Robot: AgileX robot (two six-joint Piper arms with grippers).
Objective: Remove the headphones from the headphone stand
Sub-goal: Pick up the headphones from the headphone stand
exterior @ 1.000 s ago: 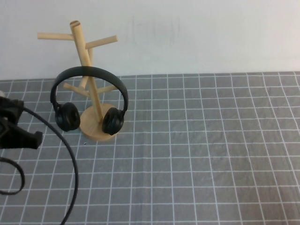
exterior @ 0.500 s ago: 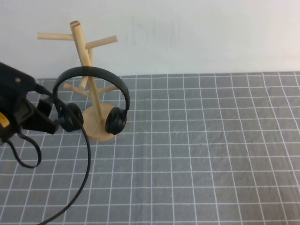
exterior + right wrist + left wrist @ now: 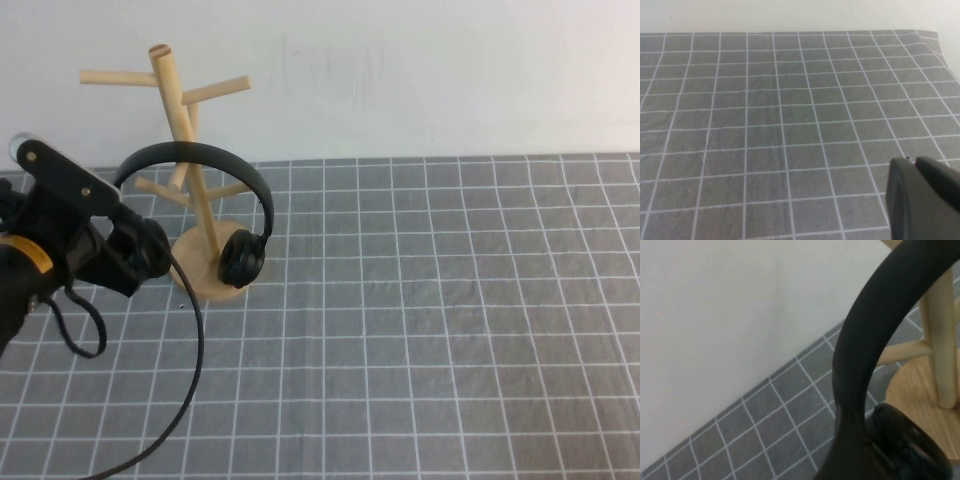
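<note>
The black headphones [image 3: 195, 152] hang by their arched headband on a peg of the light wooden headphone stand [image 3: 186, 112], at the back left of the grey grid mat. One earcup [image 3: 243, 258] hangs in front of the stand's round base. My left gripper [image 3: 140, 252] is at the other earcup and covers it in the high view. In the left wrist view the headband [image 3: 872, 330] and an earcup [image 3: 905, 440] are very close, with the stand's base [image 3: 920, 390] behind. My right gripper [image 3: 914, 162] is shut and empty above bare mat, out of the high view.
A black cable [image 3: 190, 350] loops from the left arm down over the front left of the mat [image 3: 420, 330]. A white wall [image 3: 400, 70] stands right behind the stand. The mat's far edge [image 3: 790, 33] meets the wall.
My left arm has moved right and forward, from the left edge up to the headphones' left earcup, which it now hides. The headphones still hang on the stand.
</note>
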